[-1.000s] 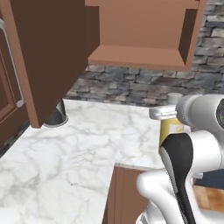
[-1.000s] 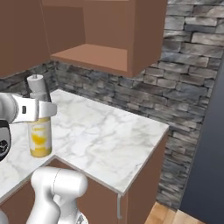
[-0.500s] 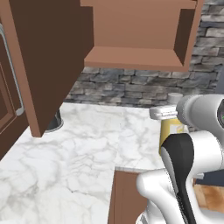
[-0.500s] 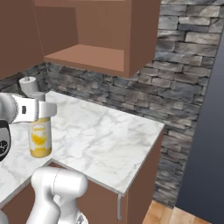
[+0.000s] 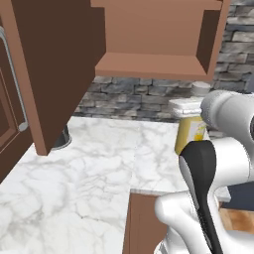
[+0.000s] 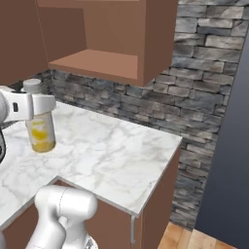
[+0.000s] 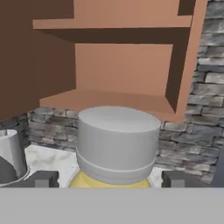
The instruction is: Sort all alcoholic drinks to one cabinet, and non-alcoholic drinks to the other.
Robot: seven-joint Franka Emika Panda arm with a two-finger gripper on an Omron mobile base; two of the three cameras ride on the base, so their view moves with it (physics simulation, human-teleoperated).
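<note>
Gripper (image 7: pixel 106 179) holding juice bottle (image 7: pixel 114 148) above counter (image 5: pixel 74 188)
Fingers spread wide, one each side of the grey cap (image 6: pixel 32 85). Bottle lifted off the marble, below the open cabinet (image 5: pixel 154 44).

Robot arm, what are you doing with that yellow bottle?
The robot's gripper sits around the yellow juice bottle, one finger on each side just below its grey cap. It is holding the bottle. The bottle is in the air above the marble counter. Above it hangs an open wooden cabinet with a bare shelf, probably where the bottle goes next.
</note>
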